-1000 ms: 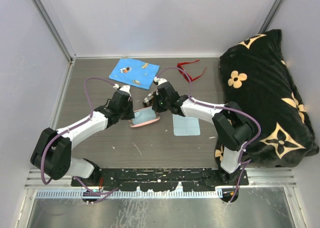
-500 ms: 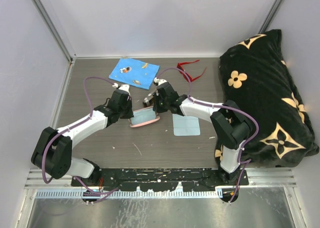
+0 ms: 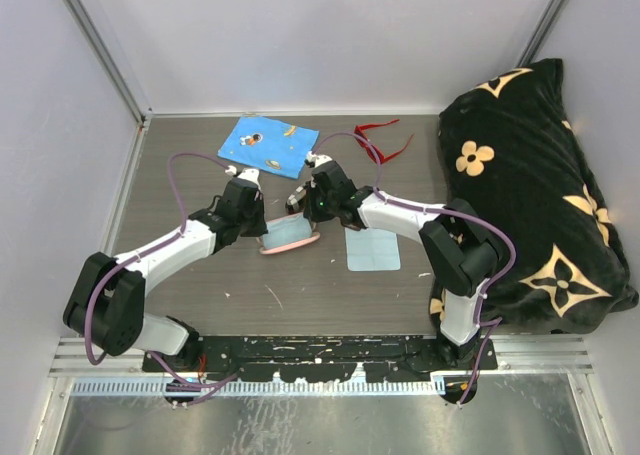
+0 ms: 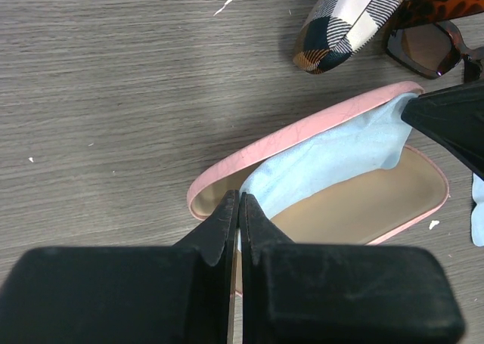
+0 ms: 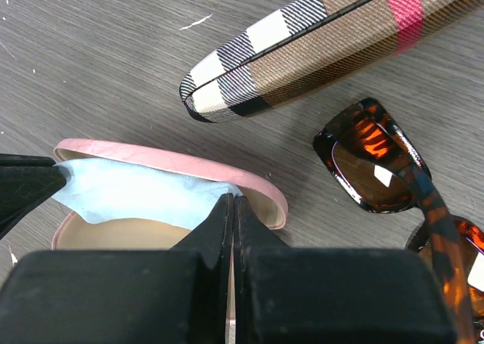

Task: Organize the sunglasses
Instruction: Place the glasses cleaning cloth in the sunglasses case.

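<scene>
My left hand (image 4: pixel 239 208) and right hand (image 5: pixel 233 208) each pinched the limp cloth (image 4: pixel 325 151) in the case (image 4: pixel 302 132); the sunglasses (image 5: pixel 370 162) nearby looked light and brittle, best gripped by the frame.

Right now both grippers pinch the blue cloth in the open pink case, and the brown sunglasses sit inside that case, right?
Not quite: the brown sunglasses lie on the table beside the plaid case, outside the pink case; the right wrist view shows it. The rest holds.
</scene>
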`<state>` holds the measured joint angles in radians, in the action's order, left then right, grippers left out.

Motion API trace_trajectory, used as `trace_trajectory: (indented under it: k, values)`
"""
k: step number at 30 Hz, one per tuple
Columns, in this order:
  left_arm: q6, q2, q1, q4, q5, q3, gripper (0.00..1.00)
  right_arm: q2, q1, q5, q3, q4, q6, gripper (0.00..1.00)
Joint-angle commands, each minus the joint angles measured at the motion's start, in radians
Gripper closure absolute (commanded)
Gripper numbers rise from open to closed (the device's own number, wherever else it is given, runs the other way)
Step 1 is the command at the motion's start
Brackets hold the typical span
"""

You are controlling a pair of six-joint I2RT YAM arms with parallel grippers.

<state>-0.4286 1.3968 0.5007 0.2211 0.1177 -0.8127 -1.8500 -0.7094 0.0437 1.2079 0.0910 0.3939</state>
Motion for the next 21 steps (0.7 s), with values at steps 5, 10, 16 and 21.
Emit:
trace_trajectory:
  k: [5, 10, 16, 21]
  values:
    - [0.013, 0.007, -0.007, -0.057, 0.022, -0.003, 0.96, -0.005, 0.004, 0.005, 0.049, -0.028, -0.014, 1.0]
    - [0.01, 0.004, -0.007, -0.053, 0.031, 0.002, 0.91, -0.006, 0.004, 0.004, 0.048, -0.024, -0.015, 1.0]
    - [0.007, -0.011, -0.007, -0.049, 0.041, 0.019, 0.85, 0.001, 0.004, 0.013, 0.05, -0.024, -0.016, 0.97]
    - [0.005, -0.037, -0.007, -0.037, 0.057, 0.03, 0.78, 0.016, 0.004, 0.018, 0.053, -0.025, -0.018, 0.9]
